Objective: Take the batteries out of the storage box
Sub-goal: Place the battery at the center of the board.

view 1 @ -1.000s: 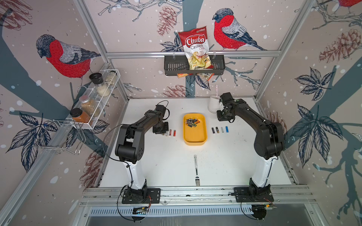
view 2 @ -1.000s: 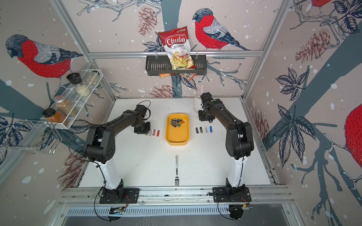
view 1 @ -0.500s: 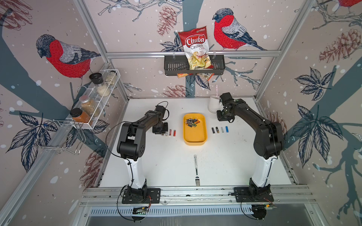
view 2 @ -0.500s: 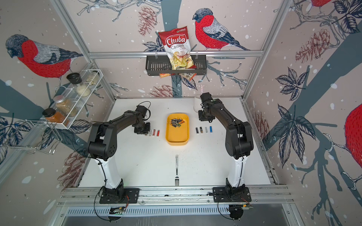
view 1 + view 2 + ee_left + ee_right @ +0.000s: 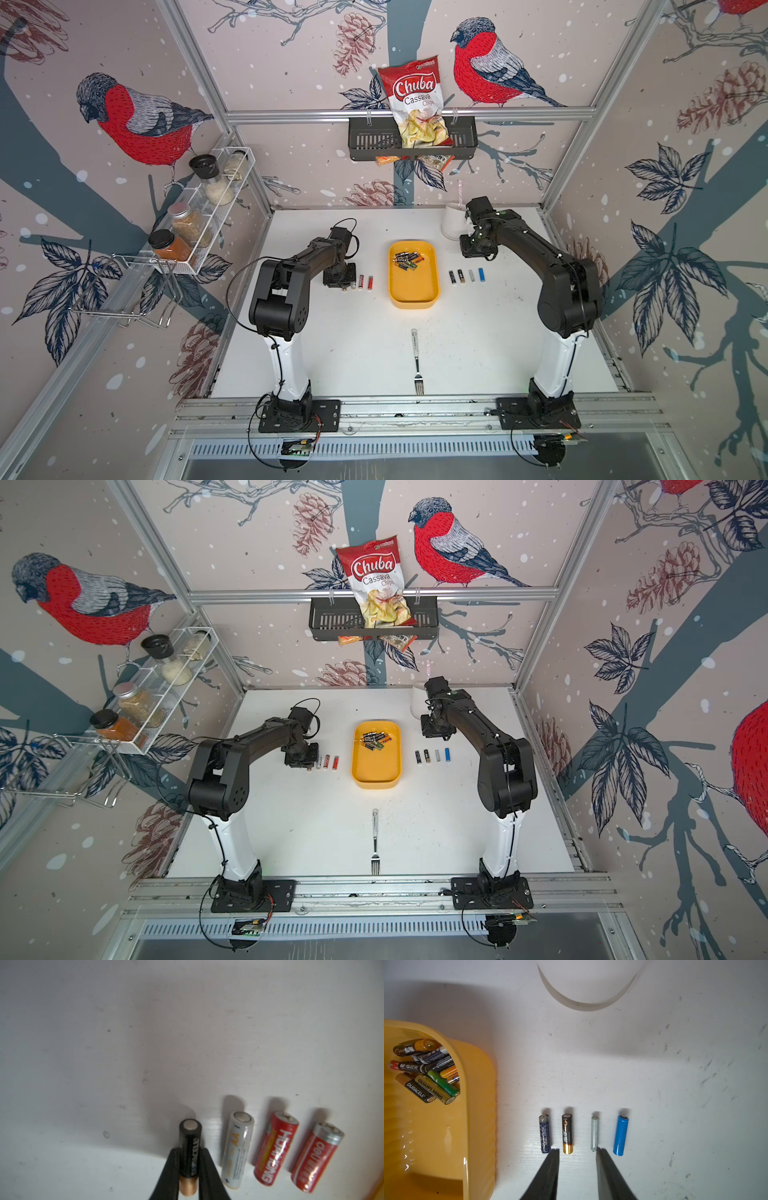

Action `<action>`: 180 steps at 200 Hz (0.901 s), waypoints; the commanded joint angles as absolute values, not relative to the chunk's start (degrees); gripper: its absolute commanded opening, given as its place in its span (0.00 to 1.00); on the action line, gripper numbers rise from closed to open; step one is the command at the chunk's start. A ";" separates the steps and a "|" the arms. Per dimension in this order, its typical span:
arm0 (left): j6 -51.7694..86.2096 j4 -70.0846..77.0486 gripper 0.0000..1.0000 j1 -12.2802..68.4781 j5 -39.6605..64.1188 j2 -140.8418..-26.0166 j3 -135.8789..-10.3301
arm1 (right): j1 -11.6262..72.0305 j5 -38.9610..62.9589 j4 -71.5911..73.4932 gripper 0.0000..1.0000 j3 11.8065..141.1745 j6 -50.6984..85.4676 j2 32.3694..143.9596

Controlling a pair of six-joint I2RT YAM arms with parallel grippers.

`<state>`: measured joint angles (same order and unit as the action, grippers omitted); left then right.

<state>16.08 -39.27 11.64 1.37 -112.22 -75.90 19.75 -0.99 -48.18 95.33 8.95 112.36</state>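
— Batteries lie heaped at the far end of the yellow storage box. And the left gripper?
— Clamped on a Duracell cell, just beside the silver AA cell. I'd lay it parallel, release narrowly, lift straight. Bare counter lies outward, away from the box; the right gripper, part-open and empty, hovers by four laid-out cells.

"Chuba Cassava" on the far red-and-white crisp bag; "DURACELL" on the black-and-copper cylindrical battery left of the yellow plastic tray; "AA" on the white battery beside it; "deli" on the red battery nearest the tray; inside the tray, "DURACELL", "GUANG MING" and "M&G" on dark batteries.
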 commanded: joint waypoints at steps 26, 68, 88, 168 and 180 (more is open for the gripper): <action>14.77 -38.87 0.14 11.34 0.64 -112.68 -76.73 | 20.04 -2.04 -49.40 0.36 96.40 9.23 112.71; 14.54 -39.89 0.14 11.34 0.88 -112.67 -78.13 | 20.21 -1.93 -49.53 0.36 96.81 9.22 113.09; 14.48 -40.06 0.14 11.33 0.95 -113.15 -78.01 | 20.22 -1.93 -49.51 0.36 96.94 9.23 113.20; 14.87 -39.41 0.20 11.33 1.21 -113.64 -76.81 | 20.23 -1.91 -49.62 0.36 97.44 9.05 113.33; 14.91 -39.43 0.21 11.34 1.22 -113.51 -76.79 | 20.25 -1.93 -49.66 0.37 97.34 9.03 113.32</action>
